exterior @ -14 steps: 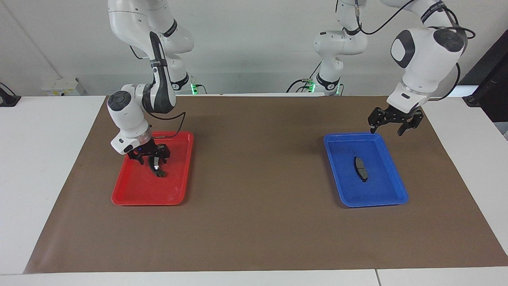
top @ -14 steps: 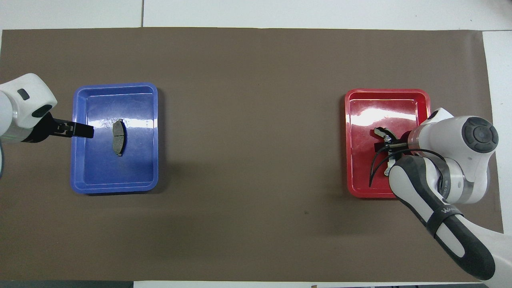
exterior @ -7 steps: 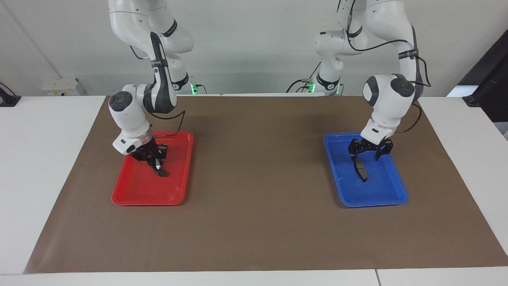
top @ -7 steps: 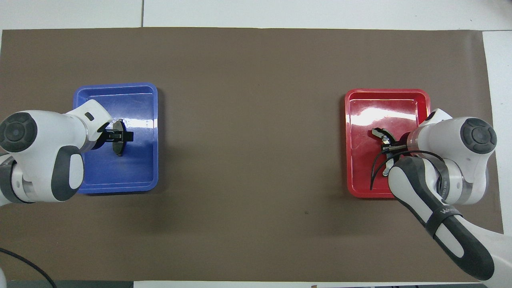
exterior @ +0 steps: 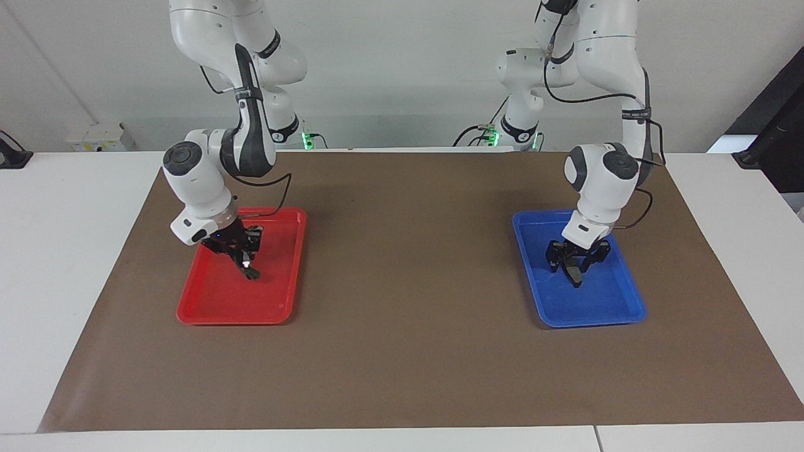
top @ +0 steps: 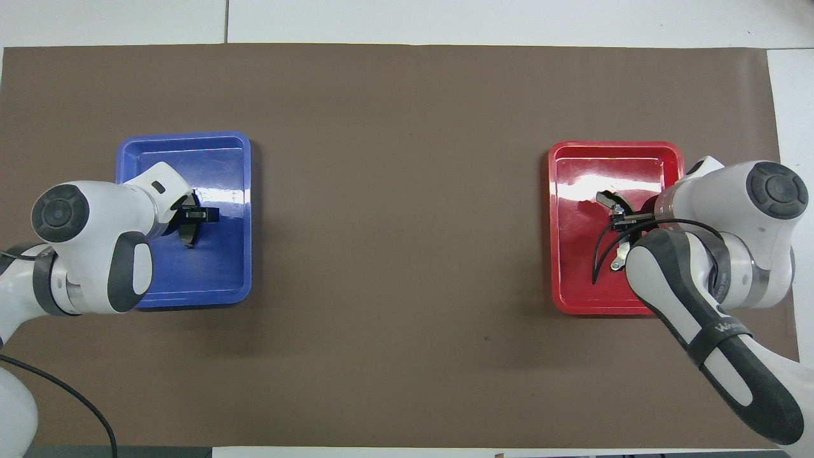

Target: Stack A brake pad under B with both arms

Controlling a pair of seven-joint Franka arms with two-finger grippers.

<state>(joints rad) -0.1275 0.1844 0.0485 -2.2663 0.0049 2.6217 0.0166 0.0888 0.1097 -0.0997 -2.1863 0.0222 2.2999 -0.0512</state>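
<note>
The left claw [exterior: 576,266] sits spread around the small pad [exterior: 572,274] in the blue tray [exterior: 619,311] — the right claw [exterior: 244,256] pinches the long curved piece [exterior: 252,273] in the red tray [exterior: 207,311].

Blue tray [exterior: 622,307], red tray [exterior: 207,311], brown mat [exterior: 408,263], dark grey pad [top: 189,236].

Two arms [exterior: 213,169], two trays [exterior: 276,314], two brake pieces [exterior: 573,273], apparently one per tray.

White wall [exterior: 408,63], brown-matted table [exterior: 408,364].
</note>
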